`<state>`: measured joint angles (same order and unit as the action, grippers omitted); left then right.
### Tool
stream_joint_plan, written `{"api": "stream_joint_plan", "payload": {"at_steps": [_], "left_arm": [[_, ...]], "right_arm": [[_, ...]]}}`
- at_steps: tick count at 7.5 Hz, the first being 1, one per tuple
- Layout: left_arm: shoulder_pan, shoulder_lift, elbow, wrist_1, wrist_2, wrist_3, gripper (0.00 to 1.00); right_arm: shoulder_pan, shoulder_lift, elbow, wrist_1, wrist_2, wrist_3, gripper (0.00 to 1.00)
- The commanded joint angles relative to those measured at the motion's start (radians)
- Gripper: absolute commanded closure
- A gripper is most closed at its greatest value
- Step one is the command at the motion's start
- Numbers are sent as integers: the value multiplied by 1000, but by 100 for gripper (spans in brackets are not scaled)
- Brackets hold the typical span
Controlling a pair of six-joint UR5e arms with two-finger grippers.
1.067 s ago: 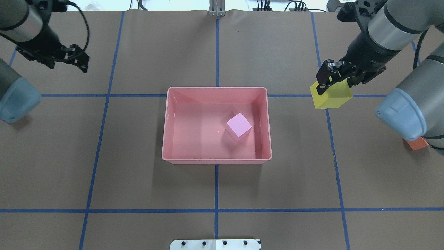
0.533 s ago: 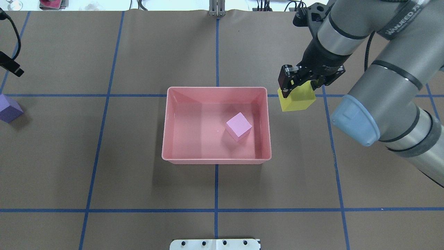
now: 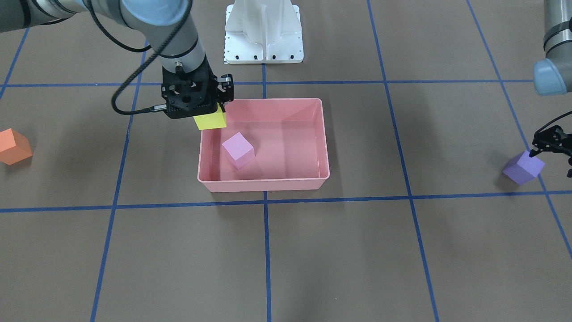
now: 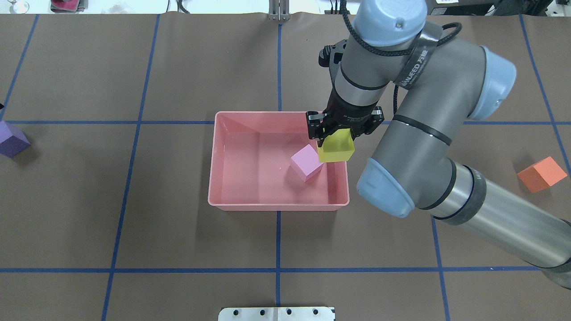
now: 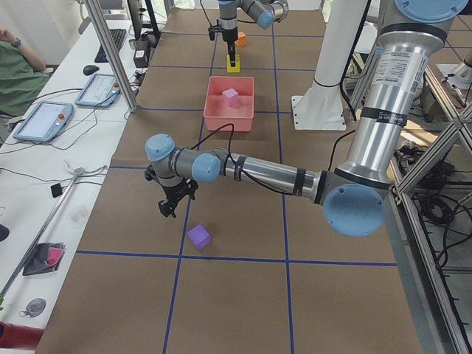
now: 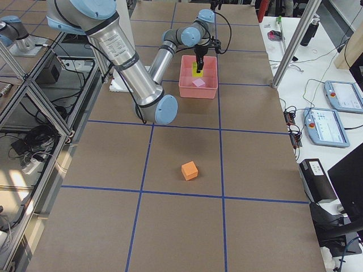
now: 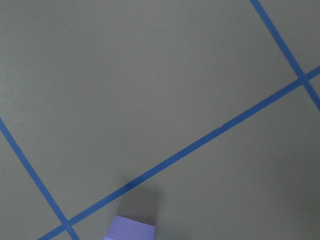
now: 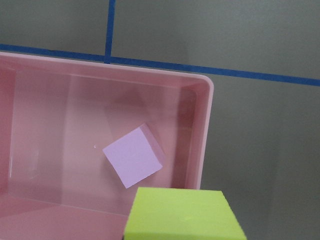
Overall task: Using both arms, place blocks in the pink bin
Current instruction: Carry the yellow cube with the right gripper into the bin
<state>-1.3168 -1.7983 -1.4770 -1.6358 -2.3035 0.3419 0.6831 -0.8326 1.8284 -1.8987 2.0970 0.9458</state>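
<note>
The pink bin [image 4: 276,205] sits mid-table, also in the front view [image 3: 263,184]. A light pink block [image 4: 307,162] lies inside it, right of centre. My right gripper [image 4: 335,141] is shut on the yellow block [image 4: 336,151] and holds it above the bin's right side, close to the pink block; the wrist view shows the yellow block [image 8: 182,215] over the rim. The purple block [image 3: 523,167] lies at the far left. My left gripper [image 3: 552,150] hovers just beside it, jaws apart. The orange block [image 4: 542,174] lies at the far right.
The white robot base [image 3: 263,31] stands on the robot's side of the bin. Blue tape lines [image 4: 278,269] grid the brown table cover. Operator desks with tablets [image 5: 44,118] flank the table's far side.
My right arm has carried the yellow block leftward from right of the bin to over its right side. My left arm has swung left out of the overhead view, uncovering the purple block.
</note>
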Motion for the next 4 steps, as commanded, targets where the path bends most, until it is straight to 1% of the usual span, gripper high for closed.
{"api": "stream_joint_plan", "payload": {"at_steps": [1,2,3,4], "left_arm": [[1,26,60,-81,0,5,0],[1,39,60,-82,0,-1,0],[2,46,64,-108,0,-12,0],[5,72,72,-155,0,-38,0]], "right_arm": [[-68,10,-82,85,-55,51,100],[-89,10,-105,90,-69,54,100],[-100,10,-121,92,-72,59,100],[-102,7,-147,127,-72,59,100]]}}
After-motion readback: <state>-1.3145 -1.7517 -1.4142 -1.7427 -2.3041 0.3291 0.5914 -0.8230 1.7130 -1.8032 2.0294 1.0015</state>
